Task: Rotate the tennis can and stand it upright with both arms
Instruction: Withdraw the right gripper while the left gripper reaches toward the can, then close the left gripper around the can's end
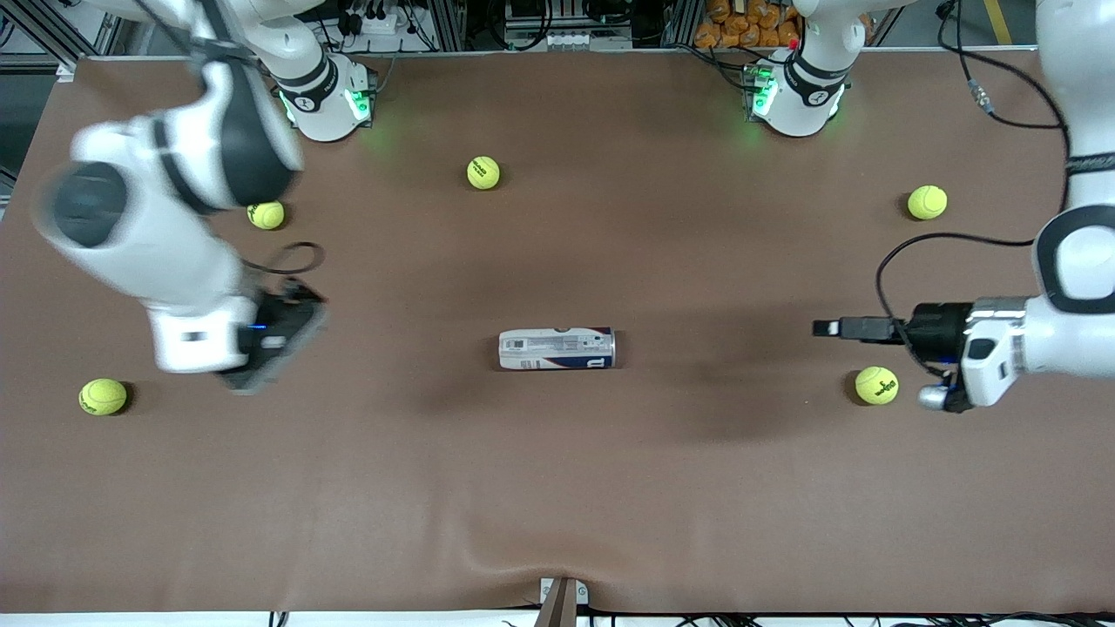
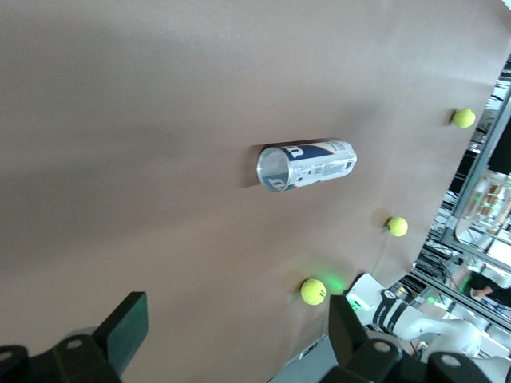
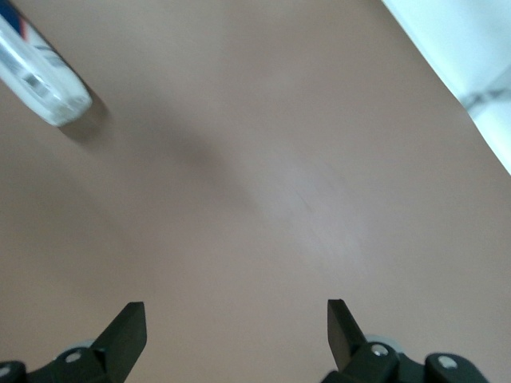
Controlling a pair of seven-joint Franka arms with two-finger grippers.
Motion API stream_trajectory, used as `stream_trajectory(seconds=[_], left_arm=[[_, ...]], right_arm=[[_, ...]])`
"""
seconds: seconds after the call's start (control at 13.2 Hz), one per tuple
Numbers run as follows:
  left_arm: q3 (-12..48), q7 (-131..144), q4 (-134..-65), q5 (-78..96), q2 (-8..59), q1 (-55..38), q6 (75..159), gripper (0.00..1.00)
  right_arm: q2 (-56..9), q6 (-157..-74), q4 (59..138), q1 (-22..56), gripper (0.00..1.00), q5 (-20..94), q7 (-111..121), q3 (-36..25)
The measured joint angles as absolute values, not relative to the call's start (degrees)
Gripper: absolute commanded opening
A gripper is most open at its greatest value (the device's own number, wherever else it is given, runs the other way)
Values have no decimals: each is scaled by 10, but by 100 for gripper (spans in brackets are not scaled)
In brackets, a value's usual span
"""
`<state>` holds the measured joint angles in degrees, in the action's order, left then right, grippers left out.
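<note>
The tennis can lies on its side in the middle of the brown table, its silvery rim turned toward the left arm's end. In the left wrist view the tennis can shows its open mouth. My left gripper hangs high over the table toward the left arm's end, pointing at the can, open and empty. My right gripper is over the table toward the right arm's end, open and empty. One end of the tennis can shows in the right wrist view.
Several yellow-green tennis balls lie scattered: one under the left gripper, one farther from the camera, one between the bases, one by the right arm, one toward the right arm's end.
</note>
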<state>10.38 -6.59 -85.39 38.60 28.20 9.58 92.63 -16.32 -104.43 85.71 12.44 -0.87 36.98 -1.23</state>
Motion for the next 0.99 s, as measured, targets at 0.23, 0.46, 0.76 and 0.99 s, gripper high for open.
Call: stream_trajectory(seconds=[0.23,0.46,0.76,0.99], left_arm=[[105,-69,-854,402,297,63,942,100],[106,-69,-865,420,313,34,975,100],[107,-108,-919,511,342,18,1036,100],[109,-165,-940,568,379,2,1078,100]], right_arm=[[-118,-972,857,60,100,19,369,-22],[-70,-912,857,17,100,39,345,-42],[-19,-844,859,16,100,41,223,-57],[-12,-824,859,18,100,41,149,-88]])
